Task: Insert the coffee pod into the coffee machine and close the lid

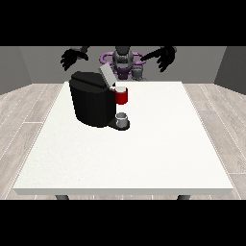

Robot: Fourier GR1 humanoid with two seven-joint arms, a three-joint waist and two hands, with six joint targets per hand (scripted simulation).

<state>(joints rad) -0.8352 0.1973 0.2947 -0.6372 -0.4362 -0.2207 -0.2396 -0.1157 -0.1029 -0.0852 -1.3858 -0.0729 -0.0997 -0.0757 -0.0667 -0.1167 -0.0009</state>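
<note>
With the coffee machine's [91,103] lid [105,75] raised, both hands, at the view's left [72,57] and right [163,57], hover spread and empty at the far edge; the coffee pod [139,72], apparently the white-topped thing in the red pod holder, risks toppling under a hasty reach.

Black coffee machine [91,103] at the table's far left, grey lid [106,75] raised (red pod holder [122,96] exposed).

- We see even, soft, bright light on the white table [144,153].
- The black coffee machine [91,103] shows little surface detail, with no glare.
</note>
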